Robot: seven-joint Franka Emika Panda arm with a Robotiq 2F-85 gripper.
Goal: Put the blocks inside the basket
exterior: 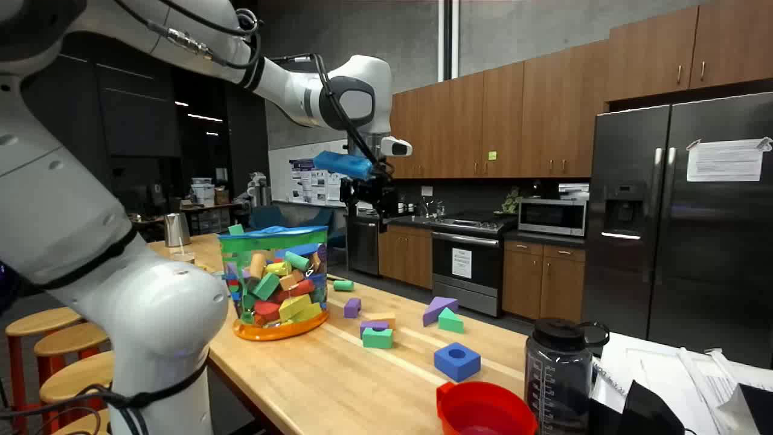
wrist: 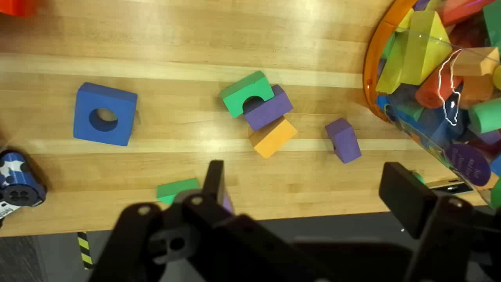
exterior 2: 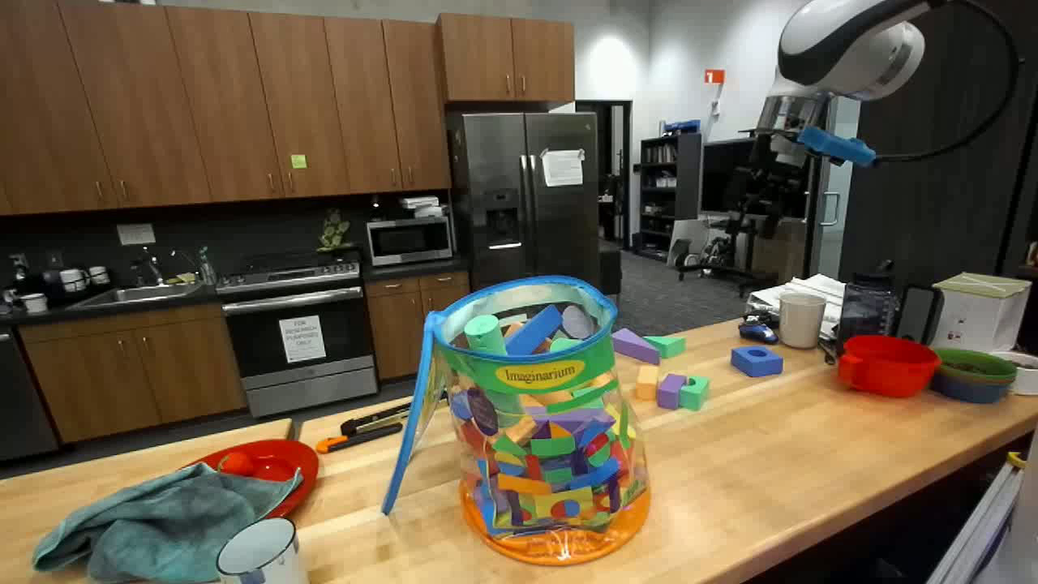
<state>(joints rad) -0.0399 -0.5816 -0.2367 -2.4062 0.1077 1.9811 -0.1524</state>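
Hanging well above the table (exterior: pixel 362 380), with the tool (wrist: pixel 303 170) spread wide; gripping nothing between the fingers (wrist: pixel 403 196), to go by the wrist view; can see the tall see-through basket (exterior 2: pixel 474 369) upright on the table in both exterior views, filled with many-coloured blocks (exterior 2: pixel 534 331) up near the rim; can make out its blue-edged lid (exterior 2: pixel 408 422) slanting down at one side in an exterior view; can find, loose on the table in the wrist view, a green arch block (wrist: pixel 239 94) seemingly touching a purple block (wrist: pixel 270 109), with an orange block (wrist: pixel 276 139) just beside; a second purple block (wrist: pixel 343 140) by itself between that group and the basket; a blue block (wrist: pixel 124 119) with a round hole, well apart on the group's other side; can pick out a green triangular block (exterior: pixel 450 321) close to a purple triangular block (exterior: pixel 439 310) in both exterior views, and a green cylinder (exterior: pixel 343 285) lying near the basket in an exterior view; can also note a red bowl (exterior 2: pixel 890 381) past the blue block, near a dark water bottle (exterior: pixel 558 374); can see a teal cloth (exterior 2: pixel 162 519) lying partly over a red dish (exterior 2: pixel 304 470), on the opposite side of the basket from the blue block, beside a dark-rimmed mug (exterior 2: pixel 276 568).
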